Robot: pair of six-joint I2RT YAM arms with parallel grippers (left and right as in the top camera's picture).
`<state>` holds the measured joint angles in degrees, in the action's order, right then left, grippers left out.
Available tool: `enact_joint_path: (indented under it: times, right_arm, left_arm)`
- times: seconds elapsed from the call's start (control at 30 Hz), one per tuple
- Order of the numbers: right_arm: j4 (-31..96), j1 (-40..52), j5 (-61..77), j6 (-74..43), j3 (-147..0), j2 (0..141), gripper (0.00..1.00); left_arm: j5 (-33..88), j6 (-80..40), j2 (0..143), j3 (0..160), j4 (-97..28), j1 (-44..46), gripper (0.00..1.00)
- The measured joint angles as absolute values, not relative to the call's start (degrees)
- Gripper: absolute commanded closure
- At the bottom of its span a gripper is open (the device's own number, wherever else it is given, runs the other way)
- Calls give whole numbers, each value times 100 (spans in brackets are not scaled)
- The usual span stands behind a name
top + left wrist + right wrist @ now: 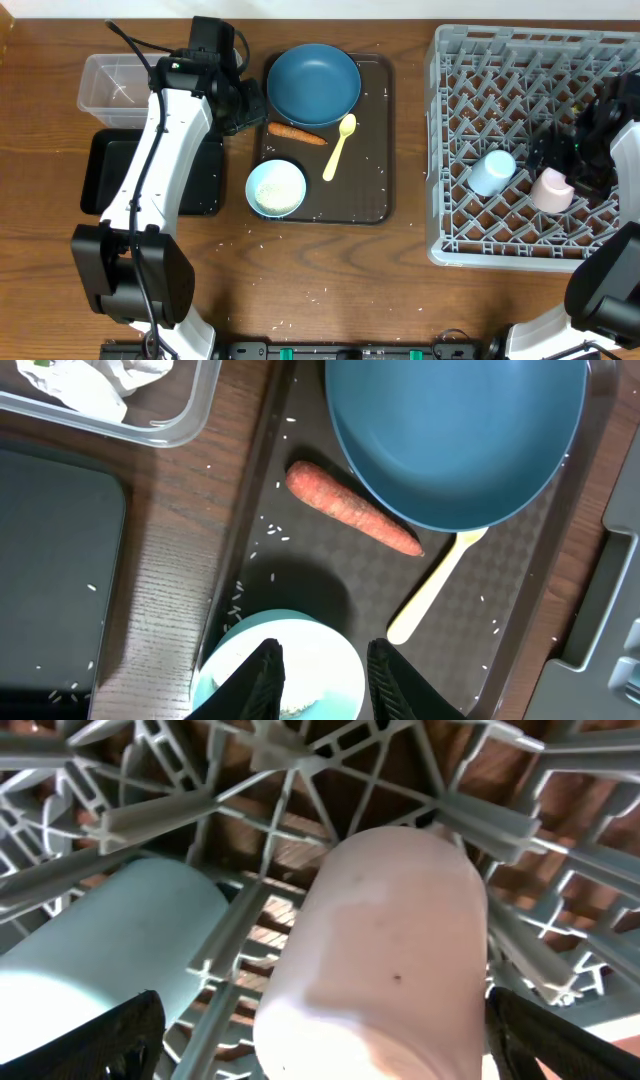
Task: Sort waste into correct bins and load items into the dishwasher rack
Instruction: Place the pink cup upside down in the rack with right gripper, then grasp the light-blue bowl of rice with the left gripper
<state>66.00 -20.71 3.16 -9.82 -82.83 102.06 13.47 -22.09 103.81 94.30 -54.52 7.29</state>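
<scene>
Hovering well above the left edge of the large dark brown serving tray (300,580), the left gripper (323,675) hangs with its two black fingers parted and nothing between them. It is just beyond the round light blue bowl (225,670), which holds white rice. The small orange carrot (352,510) lies just right of the gripper on the same tray. Its thin end is close to the rim of the dark blue round plate (460,440), and the yellow plastic spoon (435,585) is beside that end.

Across the table the right gripper (322,1010) sits inside the large grey plastic lattice rack (437,120). Its fingers are spread wide to either side of the pink cup (380,950). That cup rests on the grid and looks free of both fingers, with the small light blue cup (100,940) just beside it.

The carrot is probably the left arm's next pickup. To do it well, the arm should move right to over the carrot and turn the wrist so the fingers cross the carrot's thick end, away from the plate rim. It should then close firmly, since the tapered body may roll. The carrot belongs in one of the two bins at the left. One is the clear rectangular plastic tub (180,420), which holds crumpled white paper (90,390). The other is the shallow black rectangular tray (50,560). The right arm should rise straight up, so a finger neither catches a peg nor tips the pink cup.
</scene>
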Motion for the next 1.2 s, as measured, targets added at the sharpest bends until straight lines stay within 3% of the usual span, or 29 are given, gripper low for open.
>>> enact_joint_path:
  times: [0.27, 0.67, 0.97, 1.2]
  right_arm:
    - [6938, -2086, 607, -899, -8766, 9874, 1]
    - [6829, -1986, 1385, -624, -9345, 8195, 1]
    - [6718, -1461, 2005, -370, -9345, 8200, 1]
    - [6613, -1426, 2069, -336, -9345, 8202, 1]
  left_arm:
    - [1334, -2095, 10381, 9430, -5465, 729, 69]
    - [1339, -2091, 9529, 9432, -5841, 834, 69]
    - [1153, -2130, 9485, 9174, -6215, 1909, 68]
    - [537, -2322, 9793, 8427, -5524, 2670, 68]
